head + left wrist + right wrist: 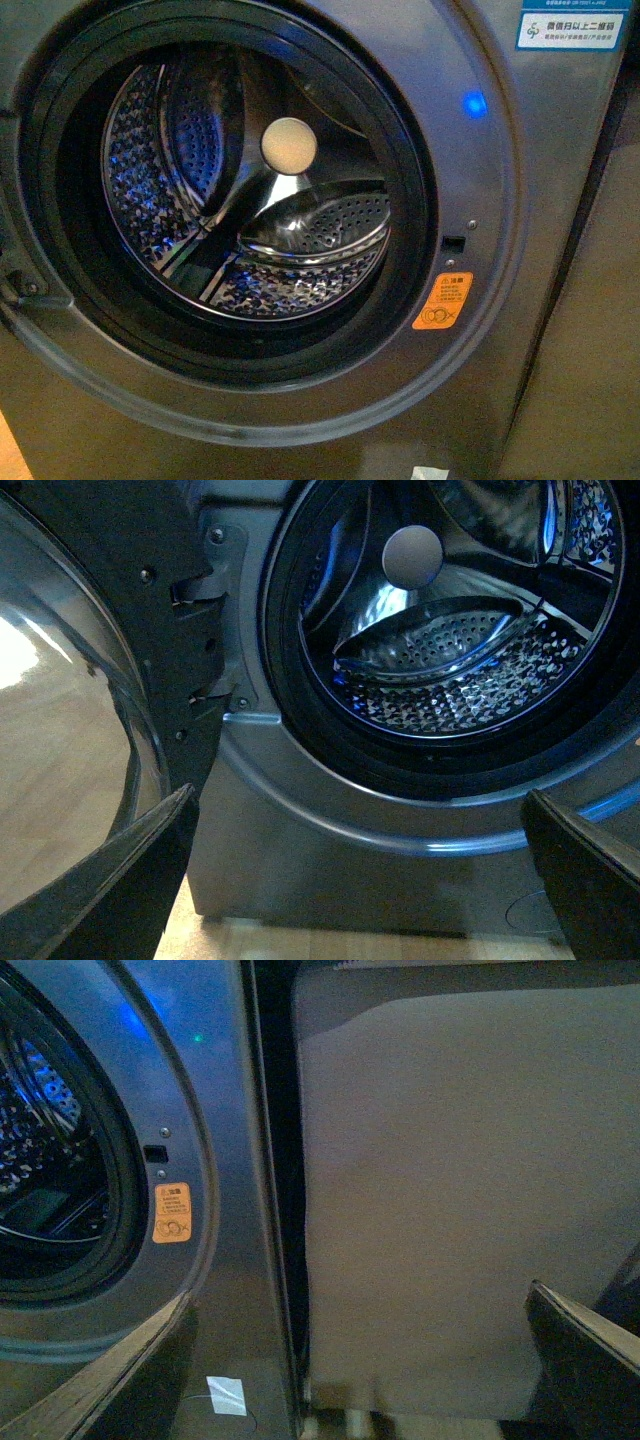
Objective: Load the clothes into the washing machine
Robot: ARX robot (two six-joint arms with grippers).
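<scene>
The glass door (pixel 60 700) stands swung open at the left. Beside it the washing machine (pixel 500 200) shows its round black-rimmed opening uncovered. Inside, the perforated drum (pixel 300 290) shows bare steel, a rib and a pale round disc (pixel 289 146). I cannot tell where the clothes are. Right of the opening sit a blue light (pixel 474 103) and an orange sticker (pixel 443 301), then a plain grey panel (pixel 430 1190). The left gripper (pixel 360 795) has its fingers (pixel 120 880) spread wide, gripping and touching nothing. The right gripper (pixel 360 1290) is likewise spread and empty.

Washing machine (pixel 500 200) cropped all sides; orange sticker (pixel 442 301) print illegible; door (pixel 60 730) partly cut off.
</scene>
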